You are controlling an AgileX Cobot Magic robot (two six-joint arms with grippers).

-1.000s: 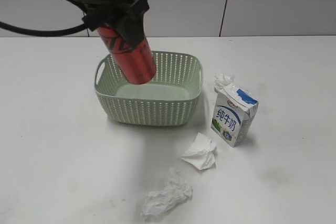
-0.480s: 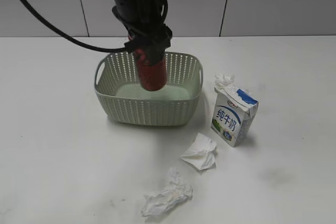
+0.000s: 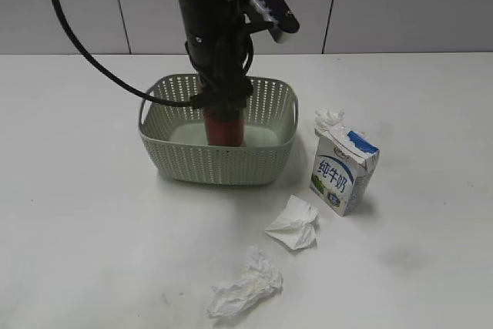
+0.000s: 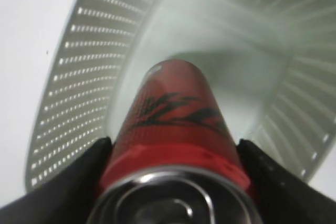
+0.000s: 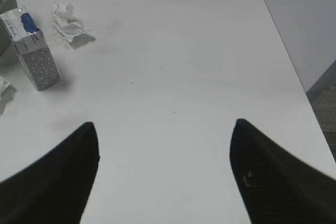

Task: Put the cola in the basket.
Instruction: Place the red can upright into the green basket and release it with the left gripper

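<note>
The red cola can (image 3: 224, 129) stands upright inside the sage-green basket (image 3: 185, 161), its lower end at or near the basket floor. My left gripper (image 3: 222, 99) is shut on the can's upper part and reaches down into the basket. In the left wrist view the cola (image 4: 176, 124) fills the middle, its silver top nearest the camera, between the two black fingers of the left gripper (image 4: 173, 163), with the basket wall (image 4: 73, 87) around it. My right gripper (image 5: 164, 129) is open and empty above bare table; it does not show in the exterior view.
A white-and-blue milk carton (image 3: 343, 172) stands right of the basket, also in the right wrist view (image 5: 34, 51). Crumpled tissues lie behind the carton (image 3: 329, 119), in front of the basket (image 3: 294, 223) and near the front edge (image 3: 243, 287). The table's right edge (image 5: 294, 61) is close.
My left gripper has lowered the cola from a tilt above the basket's left rim down into the basket, turning it upright. The right arm view has no earlier frame.
</note>
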